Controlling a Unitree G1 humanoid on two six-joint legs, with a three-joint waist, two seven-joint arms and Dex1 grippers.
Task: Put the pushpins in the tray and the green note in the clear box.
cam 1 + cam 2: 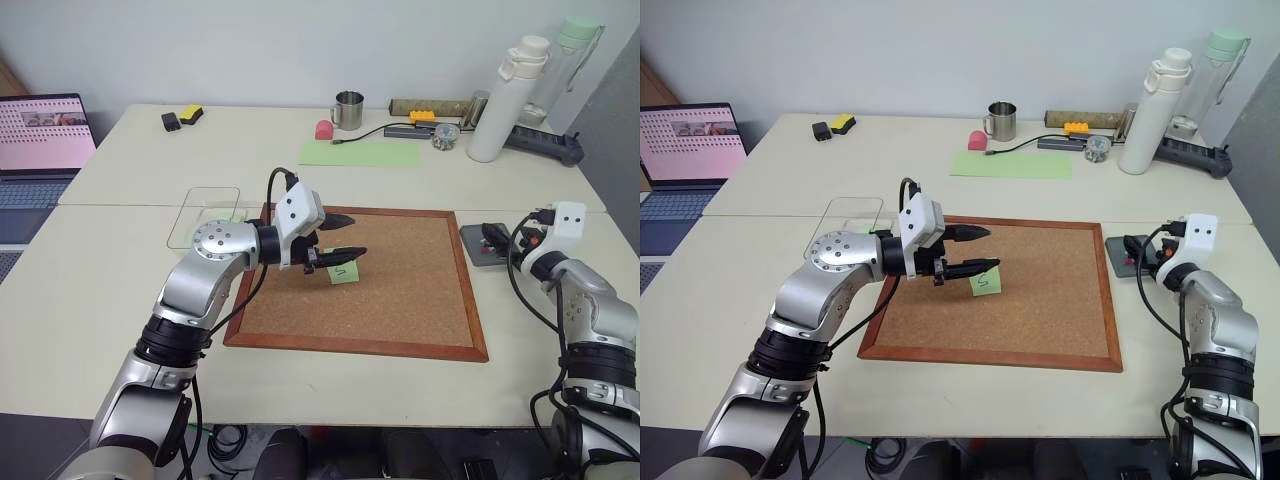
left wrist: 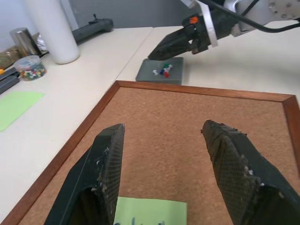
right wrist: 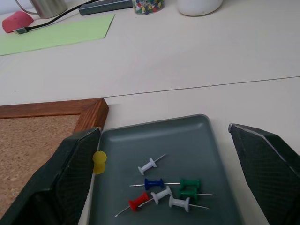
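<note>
Your right gripper [image 3: 164, 173] hangs with jaws spread wide over the tray [image 3: 197, 129], a smooth dark-grey square with rounded corners and low rim. Glossy plastic pushpins [image 3: 164, 190] lie loose inside; a yellow one [image 3: 99, 161] sits against one textured finger. Your left gripper [image 2: 164, 164] has jaws apart above the grainy cork board [image 1: 400, 290], just over the green note [image 1: 985, 284]. The clear box [image 1: 205, 215] lies beside the board's wooden frame.

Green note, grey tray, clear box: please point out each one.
green note [image 1: 985, 284], right eye view, middle of the paper.
tray [image 3: 206, 154], right wrist view, bare floor near its far corner.
clear box [image 1: 205, 215], left eye view, its transparent bottom.
</note>
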